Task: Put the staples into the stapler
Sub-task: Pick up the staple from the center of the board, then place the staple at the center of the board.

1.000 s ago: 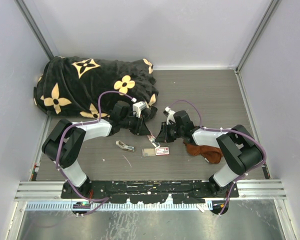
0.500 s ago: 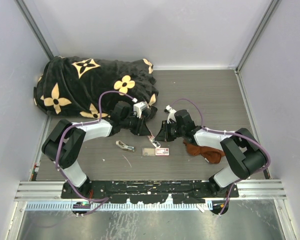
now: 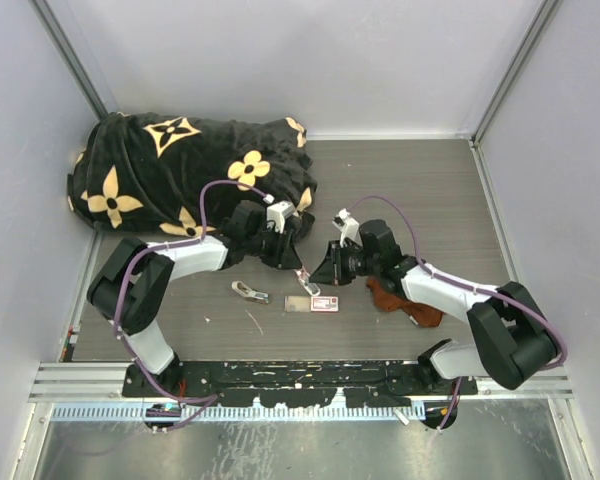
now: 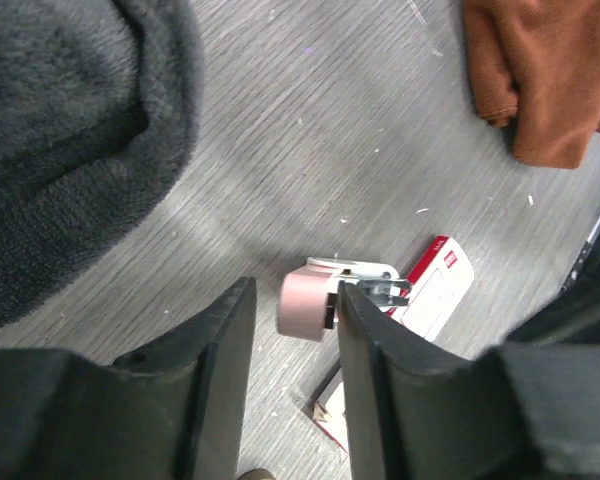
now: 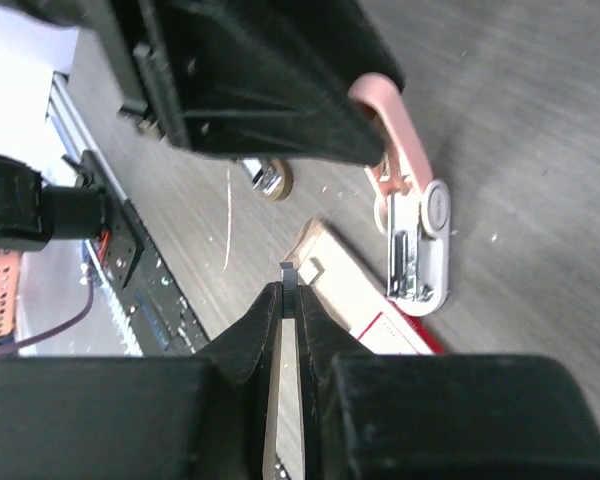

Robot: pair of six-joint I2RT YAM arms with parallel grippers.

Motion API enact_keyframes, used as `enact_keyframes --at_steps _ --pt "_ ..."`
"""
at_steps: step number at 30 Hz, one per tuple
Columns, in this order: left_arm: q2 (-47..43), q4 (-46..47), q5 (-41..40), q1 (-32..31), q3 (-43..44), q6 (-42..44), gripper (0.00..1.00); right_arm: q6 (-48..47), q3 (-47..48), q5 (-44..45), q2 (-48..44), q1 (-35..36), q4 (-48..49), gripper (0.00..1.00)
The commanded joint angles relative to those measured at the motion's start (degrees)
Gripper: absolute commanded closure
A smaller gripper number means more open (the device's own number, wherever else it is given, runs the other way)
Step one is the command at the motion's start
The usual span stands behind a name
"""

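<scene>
Seating staples (image 5: 286, 267), apparently pinched in narrow right gripper (image 5: 288, 290), needs alignment with stapler (image 5: 420, 240) channel; left gripper (image 4: 295, 297) jaws stand apart around its pink end.

Two staplers (image 4: 308, 305), one staple box (image 4: 438, 288), one blanket (image 3: 170, 170) — one orange cloth (image 4: 550, 70)

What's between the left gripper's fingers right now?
The stapler: its pink end sits between the left gripper's fingers, with a gap beside one finger, seen in the left wrist view.
</scene>
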Motion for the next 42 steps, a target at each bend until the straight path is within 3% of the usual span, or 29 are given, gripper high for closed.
enact_keyframes --at_steps 1,9,14,22,28,36,42 --pt "2.29 1.13 -1.92 0.10 1.90 -2.97 0.55 1.13 -2.43 -5.37 -3.38 -0.02 -1.18 0.87" --pt "-1.33 0.59 -4.15 1.50 2.14 -4.86 0.25 -0.94 -6.31 -3.21 -11.22 1.79 -4.88 0.87" --pt "-6.95 -1.83 -10.05 2.99 0.81 -6.07 0.15 -0.87 -8.82 3.26 -12.63 8.81 -5.11 0.87" --pt "-20.54 -9.42 -15.02 7.65 -1.77 -10.42 0.13 2.83 -13.35 10.07 -8.06 17.35 2.74 0.87" --pt "-28.82 -17.99 -11.65 9.46 1.26 -10.30 0.13 4.80 -12.08 15.00 -8.28 15.05 2.08 0.87" --pt "-30.76 -28.65 -5.21 10.53 7.70 -8.84 0.13 4.66 -13.46 8.04 -3.46 12.87 6.04 0.87" --pt "-29.36 -33.49 -3.52 11.07 11.35 -5.28 0.13 5.22 -13.48 8.78 0.35 12.86 6.29 0.86"
